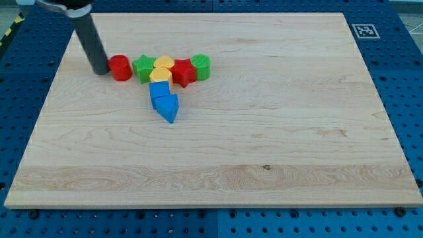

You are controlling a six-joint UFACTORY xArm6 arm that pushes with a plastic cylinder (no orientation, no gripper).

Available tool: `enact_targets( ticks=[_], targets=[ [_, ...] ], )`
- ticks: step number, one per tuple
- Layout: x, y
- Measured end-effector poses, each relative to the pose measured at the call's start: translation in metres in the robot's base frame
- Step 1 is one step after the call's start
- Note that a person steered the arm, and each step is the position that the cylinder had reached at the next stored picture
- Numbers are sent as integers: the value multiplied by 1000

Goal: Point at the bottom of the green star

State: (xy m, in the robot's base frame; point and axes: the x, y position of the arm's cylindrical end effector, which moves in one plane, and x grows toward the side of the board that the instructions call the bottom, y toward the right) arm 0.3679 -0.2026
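Camera view: my tip point(100, 71) rests on the board point(264, 132) at the upper left, just at nine o'clock of the red cylinder point(119, 67) — touching or nearly so; I cannot tell which; it is a bare rod and holds nothing. The green star point(143, 67) sits at three o'clock of that cylinder; beyond it lie two yellow blocks point(162, 69), a red star point(184, 72) and a green cylinder point(201, 67); at six o'clock of the yellows — two blue blocks point(163, 100).
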Motion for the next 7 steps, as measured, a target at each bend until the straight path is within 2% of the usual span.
enact_targets(
  ticks=[2,3,4,5,7],
  targets=[
    [-1,6],
    [-12,-11],
    [-46,-34],
    [-83,-32],
    [-136,18]
  ],
)
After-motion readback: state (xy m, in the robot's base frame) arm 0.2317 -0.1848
